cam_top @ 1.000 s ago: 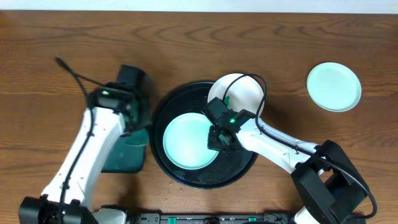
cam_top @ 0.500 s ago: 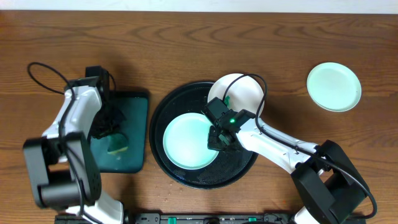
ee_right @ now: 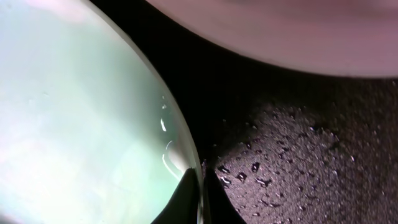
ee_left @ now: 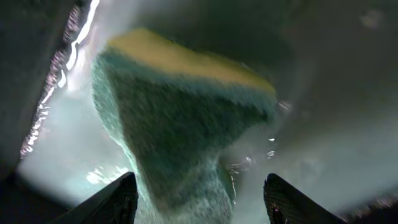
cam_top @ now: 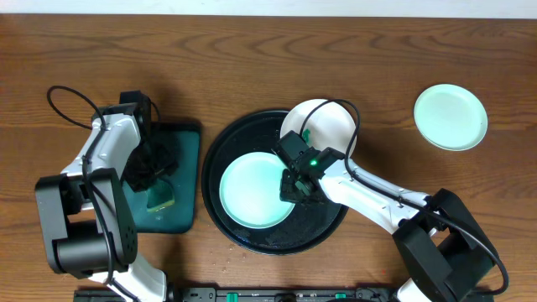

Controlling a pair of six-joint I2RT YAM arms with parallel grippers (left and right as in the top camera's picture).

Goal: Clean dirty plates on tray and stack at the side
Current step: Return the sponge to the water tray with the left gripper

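A pale mint-green plate (cam_top: 252, 191) lies in the round black tray (cam_top: 323, 222). My right gripper (cam_top: 294, 186) is shut on the plate's right rim; in the right wrist view its fingertips (ee_right: 200, 193) pinch the edge of the mint plate (ee_right: 74, 112). A white plate (cam_top: 323, 126) leans on the tray's far rim, behind the right arm. Another mint-green plate (cam_top: 450, 117) lies on the table at the far right. My left gripper (cam_top: 151, 180) hangs open over a yellow-green sponge (ee_left: 180, 124), which lies between the spread fingers (ee_left: 118, 199) with gaps on both sides.
The sponge (cam_top: 159, 197) rests on a dark teal rectangular tray (cam_top: 185, 214), left of the black tray. Water drops speckle the black tray's floor (ee_right: 298, 155). The white plate (ee_right: 280, 31) fills the top of the right wrist view.
My left arm swung left from beside the black tray to over the teal tray, then its jaws opened and let go of the sponge. The right arm has not moved.
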